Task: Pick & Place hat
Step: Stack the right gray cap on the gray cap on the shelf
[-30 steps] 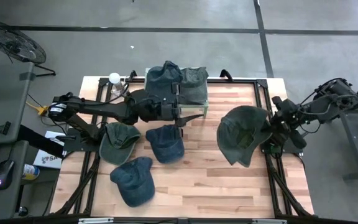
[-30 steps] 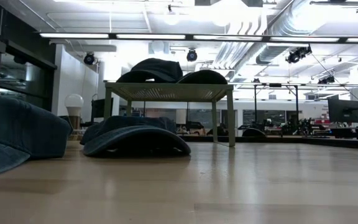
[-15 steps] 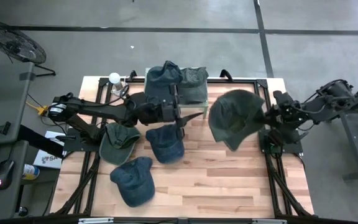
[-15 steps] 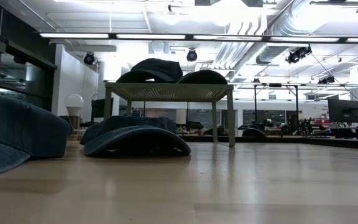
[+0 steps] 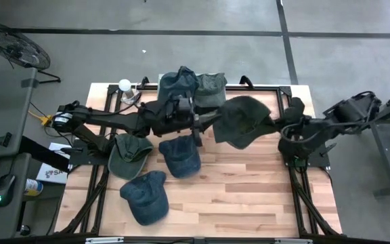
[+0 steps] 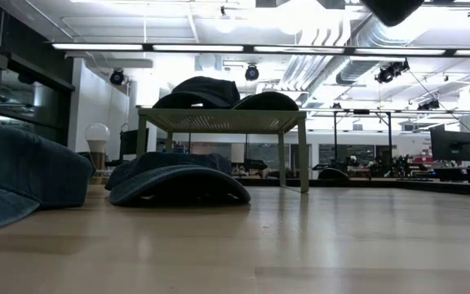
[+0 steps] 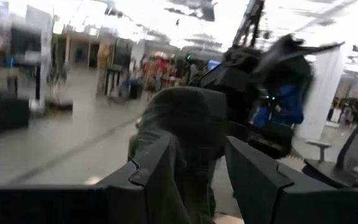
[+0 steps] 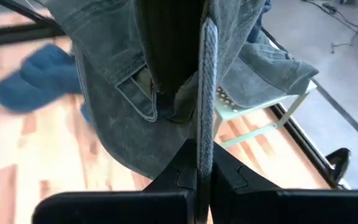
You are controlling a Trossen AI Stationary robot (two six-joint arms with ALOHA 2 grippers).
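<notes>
A: Where is the floppy olive-green fabric hat (image 5: 241, 120) at this point?

B: In the air, over the far middle of the wooden slat table (image 5: 249, 196), just right of the small pale mesh-topped stand (image 5: 212, 116). The right gripper (image 5: 278, 126) has its fingers clamped tight on an edge of the cloth; the right wrist view shows a seam of the fabric pinched between the two dark fingers, with the rest hanging loose below.

A: And the left gripper (image 5: 196, 123)?

B: It sits beside the stand, fingers partly apart with nothing between them that I can see (its wrist view looks out between them at the green hat). It is close to the hat's left edge, though I cannot tell if they touch.

A: What could go wrong?

B: My guess is several things. The grip is on a thin fold only, so a quick swing could pull the cloth free and drop the hat short of the stand. The sagging brim could drag over the dark blue hat and the green-grey hat (image 5: 193, 87) already side by side on the stand and push one off the far side. It could also snag on the left gripper, which stands close to its path.

A: The hats lying on the table?

B: The olive cap (image 5: 128, 154) and the two dark blue denim caps (image 5: 180, 154) lie nearer and to the left, well apart from the carried hat, so I judge them safe unless it falls.
</notes>
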